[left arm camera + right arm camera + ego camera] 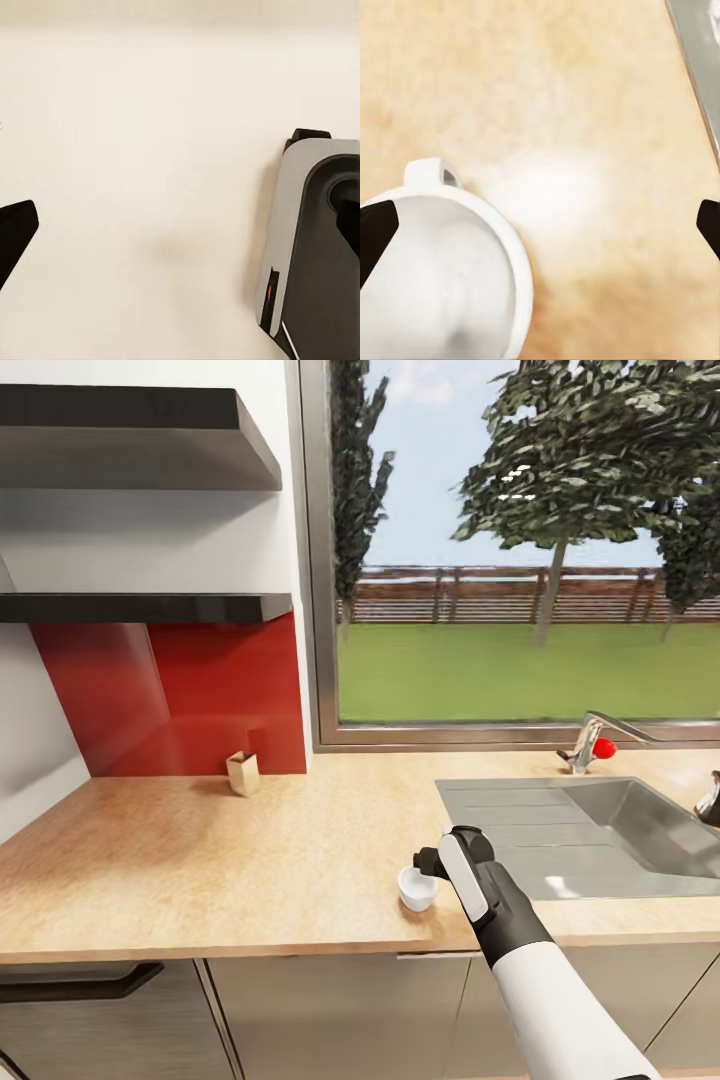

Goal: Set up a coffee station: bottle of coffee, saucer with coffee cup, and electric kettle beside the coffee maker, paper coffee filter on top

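**Cup under the right pincer, not yet pinched**

Cup (417, 888) sits on the countertop (250, 860) near its front edge, just left of the sink (600, 830), and your right gripper (432, 863) hangs right over it. In the right wrist view the two dark fingertips (375, 232) stand wide apart, so the pincer is spread; one tip lies over the cup's rim (450, 292), the other is out over bare worktop. The cup's small handle (429, 171) points away from that tip.

You're off-centre. Before you close, slide the gripper so the rim wall falls between the fingers rather than under one of them, then lower and pinch the wall. It is a light, rounded thing and will likely skid or tip if a finger lands on the edge. Keep clear of the handle.

I can't see a saucer here, so you will have to find it before carrying the cup over.

Your left gripper (11, 232) shows two dark tips wide apart, one over a pale surface, the other over a grey and black machine part (307, 247); it is spread.

A small tan box (242, 772) stands at the red backsplash (200, 700).
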Controlling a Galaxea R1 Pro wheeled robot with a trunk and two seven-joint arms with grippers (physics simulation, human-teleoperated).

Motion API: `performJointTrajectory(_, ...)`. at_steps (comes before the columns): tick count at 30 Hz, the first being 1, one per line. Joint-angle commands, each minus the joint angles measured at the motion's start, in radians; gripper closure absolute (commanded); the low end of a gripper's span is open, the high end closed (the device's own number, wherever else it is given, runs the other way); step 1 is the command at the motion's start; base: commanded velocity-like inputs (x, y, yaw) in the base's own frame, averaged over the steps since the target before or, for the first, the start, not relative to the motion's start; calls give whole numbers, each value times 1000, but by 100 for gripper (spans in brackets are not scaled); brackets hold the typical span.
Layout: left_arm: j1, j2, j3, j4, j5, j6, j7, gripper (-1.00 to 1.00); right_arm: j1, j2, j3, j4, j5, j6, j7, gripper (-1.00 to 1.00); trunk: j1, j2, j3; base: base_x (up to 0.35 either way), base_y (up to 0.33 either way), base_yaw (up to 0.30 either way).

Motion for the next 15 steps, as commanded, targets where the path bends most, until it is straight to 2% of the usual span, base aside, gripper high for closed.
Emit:
performJointTrajectory(1, -1, 0, -7, 1, 1, -3, 3, -100, -1, 0, 2, 0, -10, 1, -11, -100, 0, -1, -2, 13, 11, 0)
performJointTrajectory(8, -1, 0, -7, 1, 1, -3, 3, -100, -1, 1, 2, 3, -8, 1, -11, -100, 0, -1, -2, 3, 2, 0)
performJointTrajectory(15, -1, 0, -7, 1, 1, -3, 3, -100, -1, 1, 2, 69, -12, 0, -10, -100, 0, -1, -2, 0, 0, 0)
